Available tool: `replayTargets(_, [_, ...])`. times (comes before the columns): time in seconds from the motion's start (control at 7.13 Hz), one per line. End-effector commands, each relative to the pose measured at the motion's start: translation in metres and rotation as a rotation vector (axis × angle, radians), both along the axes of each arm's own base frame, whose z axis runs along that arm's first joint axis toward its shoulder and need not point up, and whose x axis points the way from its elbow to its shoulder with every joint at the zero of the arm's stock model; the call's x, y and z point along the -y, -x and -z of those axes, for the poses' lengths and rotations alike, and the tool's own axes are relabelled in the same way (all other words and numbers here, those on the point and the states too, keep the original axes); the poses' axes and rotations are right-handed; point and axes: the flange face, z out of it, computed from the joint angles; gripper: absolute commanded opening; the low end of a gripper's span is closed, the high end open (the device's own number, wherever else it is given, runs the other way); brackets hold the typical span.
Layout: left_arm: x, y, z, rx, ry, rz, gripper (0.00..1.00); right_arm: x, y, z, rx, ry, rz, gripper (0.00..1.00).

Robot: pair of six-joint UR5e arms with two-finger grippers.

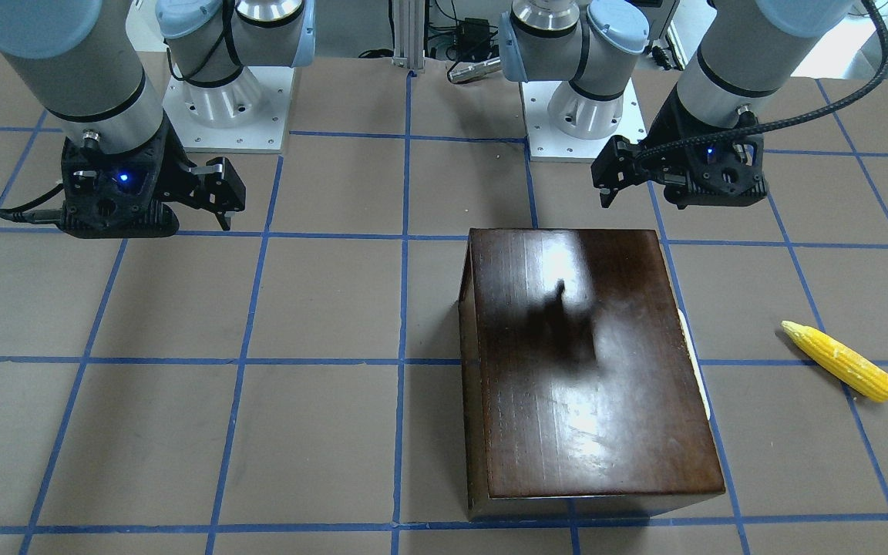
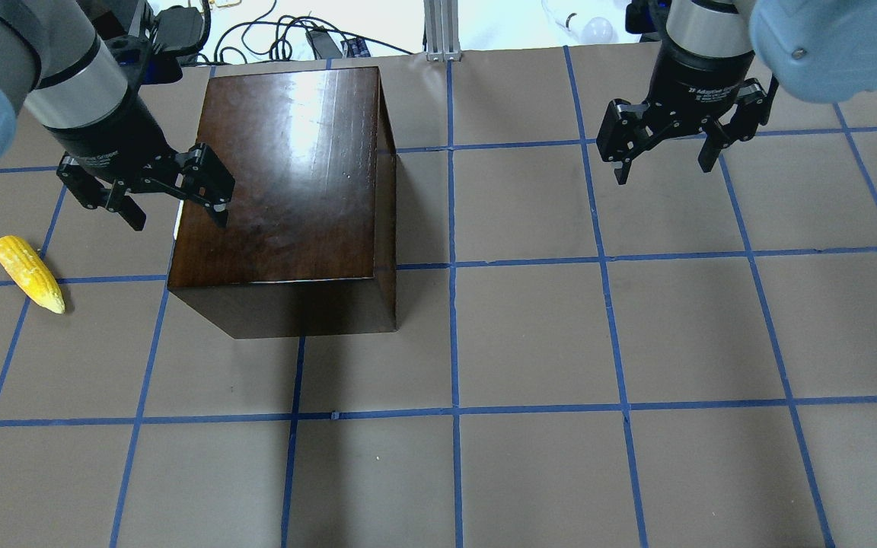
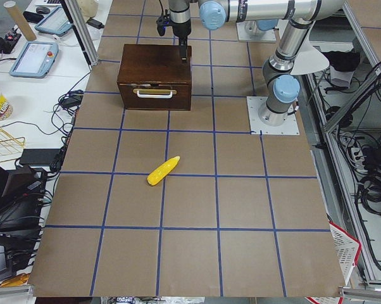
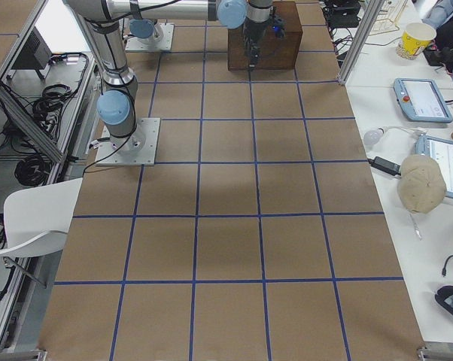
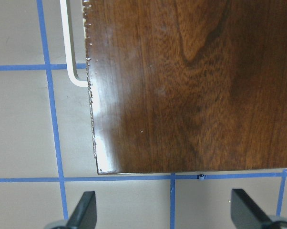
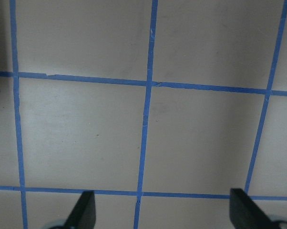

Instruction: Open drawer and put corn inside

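Note:
The glossy dark-brown box (image 2: pixel 286 175) stands left of the table's middle. Its drawer (image 3: pixel 155 96) is shut, and the front panel with a white handle (image 5: pixel 69 47) faces the table's left end. The yellow corn (image 2: pixel 27 272) lies on the table left of the box, apart from it; it also shows in the front view (image 1: pixel 841 361). My left gripper (image 2: pixel 180 221) is open and empty, and hovers above the box's near corner on the drawer side (image 5: pixel 165 212). My right gripper (image 2: pixel 663 173) is open and empty above bare table on the right (image 6: pixel 165 212).
The brown table (image 2: pixel 530 342) carries a grid of blue tape. The two arm bases (image 1: pixel 228 100) stand at the robot's edge. Cables and an aluminium post (image 2: pixel 438 30) lie beyond the far edge. A side table with tablets (image 4: pixel 422 98) runs along the far edge.

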Motion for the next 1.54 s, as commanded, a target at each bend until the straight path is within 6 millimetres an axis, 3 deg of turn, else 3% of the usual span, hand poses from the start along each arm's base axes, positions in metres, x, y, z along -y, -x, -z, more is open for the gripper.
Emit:
replayTargets(0.0, [0.008, -0.004, 0.002, 0.004, 0.037, -0.006, 1.0, 0.0, 0.0, 0.0, -0.001, 0.0, 0.0, 1.0])
replayTargets(0.28, [0.018, -0.015, 0.005, 0.009, 0.089, -0.021, 1.0, 0.0, 0.0, 0.0, -0.001, 0.0, 0.0, 1.0])
replayTargets(0.42, [0.027, -0.034, 0.005, 0.013, 0.129, -0.056, 1.0, 0.0, 0.0, 0.0, 0.001, 0.0, 0.0, 1.0])
replayTargets(0.84, [0.05, -0.118, 0.015, 0.017, 0.152, -0.133, 1.0, 0.0, 0.0, 0.0, -0.001, 0.0, 0.0, 1.0])
replayTargets(1.12, [0.063, -0.145, 0.027, 0.024, 0.174, -0.105, 1.0, 0.0, 0.0, 0.0, -0.001, 0.0, 0.0, 1.0])
replayTargets(1.4, [0.075, -0.189, 0.044, -0.048, 0.213, -0.111, 1.0, 0.0, 0.0, 0.0, -0.001, 0.0, 0.0, 1.0])
